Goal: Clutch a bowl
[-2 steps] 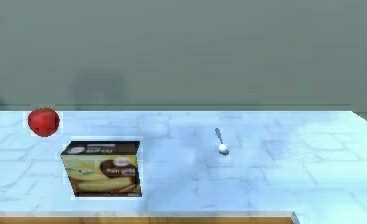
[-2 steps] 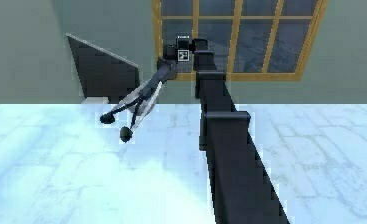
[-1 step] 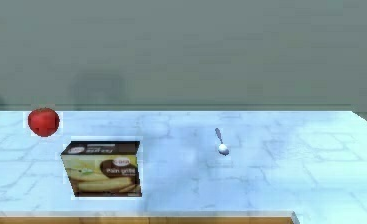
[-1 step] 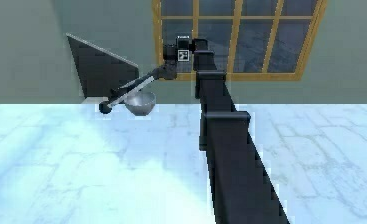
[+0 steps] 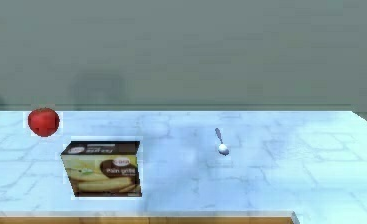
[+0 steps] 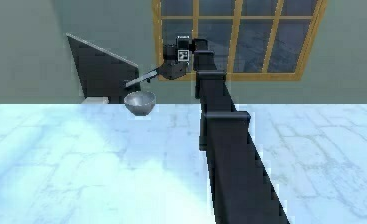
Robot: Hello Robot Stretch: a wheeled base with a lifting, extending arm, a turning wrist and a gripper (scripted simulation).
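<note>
The dark arm [image 6: 231,150] rises from the arm side view's bottom edge and reaches out across the pale marbled bench [image 6: 71,160]. At its far end sit the jaws, past the bench's far edge in the picture. Their thin fingers [image 6: 146,77] slant down toward one grey metal bowl [image 6: 139,101]. The bowl sits right under the fingertips, its base overlapping the bench's far edge, so I cannot tell whether the jaws hold it. Behind it are one dark slanted panel [image 6: 96,70] and one wood-framed window [image 6: 241,35]. The forward view adds three things on the bench. One printed box [image 5: 102,168] stands by the near edge, one red round fruit [image 5: 43,122] lies toward the far left corner, and one spoon [image 5: 221,141] lies mid-bench, well apart from both.
</note>
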